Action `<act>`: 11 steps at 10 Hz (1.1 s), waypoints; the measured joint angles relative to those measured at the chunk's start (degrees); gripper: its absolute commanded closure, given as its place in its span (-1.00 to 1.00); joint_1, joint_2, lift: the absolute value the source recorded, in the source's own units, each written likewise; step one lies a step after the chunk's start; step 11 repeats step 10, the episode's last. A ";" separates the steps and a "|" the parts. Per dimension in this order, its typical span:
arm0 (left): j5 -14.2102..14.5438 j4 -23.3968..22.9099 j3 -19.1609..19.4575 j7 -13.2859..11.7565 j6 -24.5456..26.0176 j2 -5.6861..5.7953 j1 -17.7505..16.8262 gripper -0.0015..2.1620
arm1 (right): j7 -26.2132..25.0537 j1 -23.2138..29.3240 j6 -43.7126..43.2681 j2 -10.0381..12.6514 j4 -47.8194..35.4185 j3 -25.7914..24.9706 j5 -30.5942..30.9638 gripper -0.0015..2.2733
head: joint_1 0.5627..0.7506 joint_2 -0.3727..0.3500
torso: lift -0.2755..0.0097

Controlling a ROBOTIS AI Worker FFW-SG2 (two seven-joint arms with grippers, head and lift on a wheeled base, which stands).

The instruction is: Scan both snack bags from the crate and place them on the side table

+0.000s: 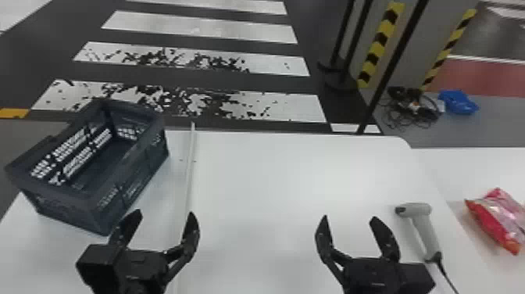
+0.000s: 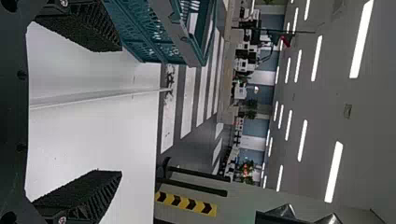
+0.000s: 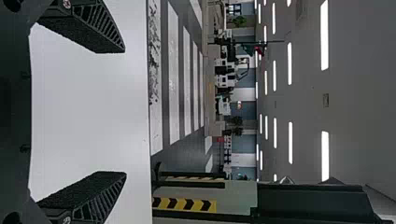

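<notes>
Left gripper [image 1: 164, 213]: fingers spread, nothing between them, over the table [image 1: 273, 172]. Right gripper [image 1: 349, 217]: also wide open, nothing in it, same table. Crate [image 1: 134, 183] ahead and to the left of the left gripper, dark blue-grey, slotted walls, set at an angle; near corner close by that gripper's left finger. Pale strip [image 1: 190, 164] runs away from the robot, passing the left gripper's right finger. Scanner [image 1: 425, 223] just right of the right gripper, light grey, lying down, dark head end toward the left, cord [image 1: 446, 273] trailing back beside the gripper body. It sits between that gripper and the bag. Bag [image 1: 496, 219] farther right of the right gripper, on the side table [image 1: 465, 168]: shiny, crumpled, red and pink, orange-red at the near corner, cut by the view's edge. Well ahead on the floor: cables [image 1: 414, 111], blue item [image 1: 458, 102].
</notes>
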 measured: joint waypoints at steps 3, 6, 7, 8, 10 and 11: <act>-0.15 -0.45 -0.35 0.00 0.41 0.15 0.01 -0.95 | -0.03 0.05 -0.38 0.00 -0.13 0.12 0.00 -0.95 | 0.41 -0.37 | 0.26; -0.18 -0.84 -0.36 0.00 1.05 0.24 0.14 -0.95 | -0.03 0.05 -0.39 0.00 -0.13 0.22 0.00 -0.95 | 0.41 -0.37 | 0.26; -0.18 -0.85 -0.36 0.00 1.08 0.17 0.15 -0.95 | -0.03 0.05 -0.39 -0.01 -0.13 0.27 0.00 -0.95 | 0.41 -0.37 | 0.26; -0.18 -0.85 -0.36 0.00 1.08 0.10 0.15 -0.95 | -0.03 0.05 -0.39 -0.06 -0.13 0.31 0.00 -0.95 | 0.41 -0.37 | 0.26; -0.18 -0.85 -0.36 0.08 1.06 0.01 0.18 -0.95 | -0.03 0.05 -0.39 -0.09 -0.12 0.45 0.00 -0.94 | 0.41 -0.36 | 0.26; -0.18 -0.85 -0.36 0.08 1.06 0.01 0.18 -0.95 | -0.03 0.05 -0.39 -0.09 -0.12 0.45 0.00 -0.94 | 0.41 -0.36 | 0.26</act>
